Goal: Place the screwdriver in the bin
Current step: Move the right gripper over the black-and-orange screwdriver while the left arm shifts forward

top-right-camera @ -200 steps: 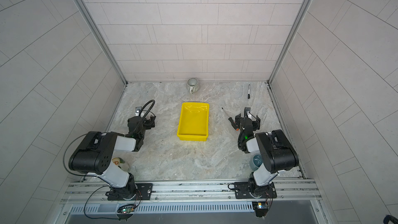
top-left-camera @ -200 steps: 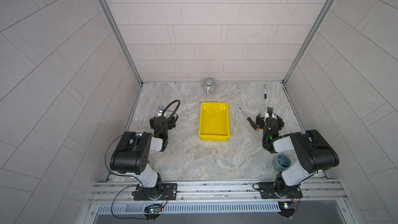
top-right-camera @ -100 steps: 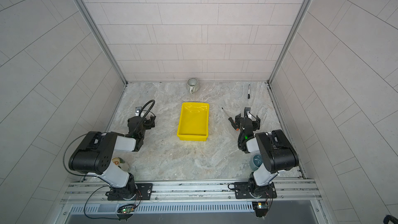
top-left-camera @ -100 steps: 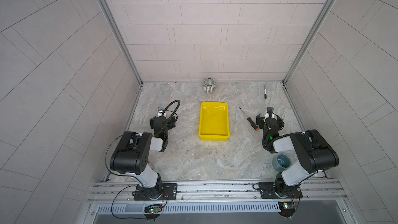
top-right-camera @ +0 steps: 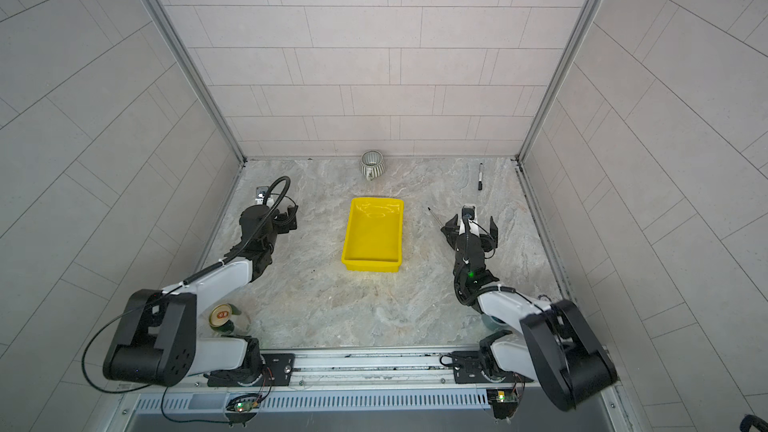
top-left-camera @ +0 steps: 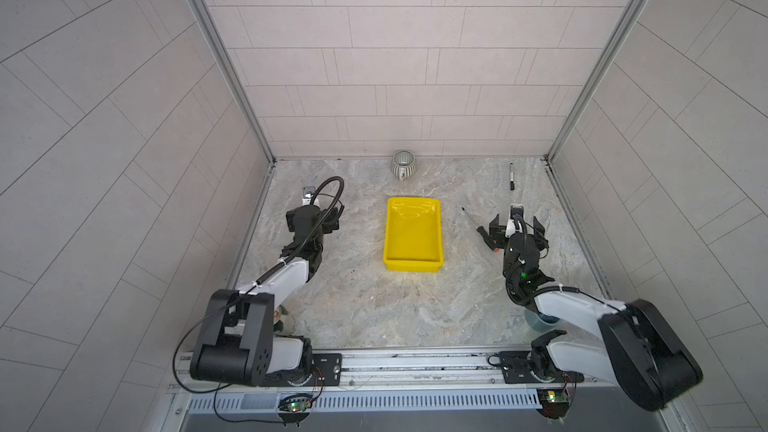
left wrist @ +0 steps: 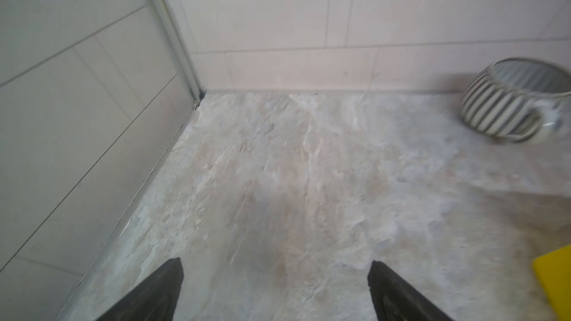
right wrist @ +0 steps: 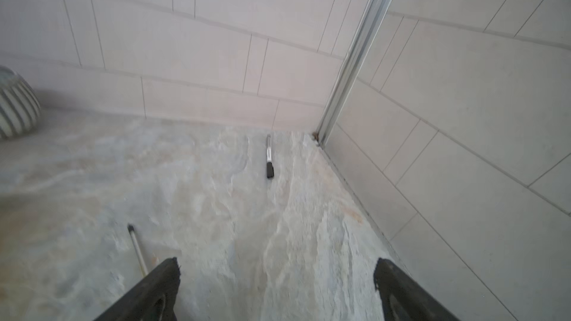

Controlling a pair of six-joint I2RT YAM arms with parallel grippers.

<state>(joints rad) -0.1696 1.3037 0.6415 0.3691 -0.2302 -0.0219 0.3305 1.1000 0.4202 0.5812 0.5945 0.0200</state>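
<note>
A: Can you see the whole screwdriver (right wrist: 137,250)?
B: No, in the right wrist view only its thin shaft shows. The handle hides behind a finger (right wrist: 154,288) of the right gripper (right wrist: 276,262).
A: And the bin (left wrist: 556,279)?
B: In the left wrist view just one yellow corner peeks in at the edge, and it looks blurry.
A: The striped mug (left wrist: 506,100) past the far end of the bin?
B: The picture edge cuts it off in both wrist views.
A: What sits right of the bin and nearer us, under the right arm (top-left-camera: 569,309)?
B: A blue cup (top-left-camera: 540,323), mostly hidden. The label on the marker (top-left-camera: 511,176) is too small to read
</note>
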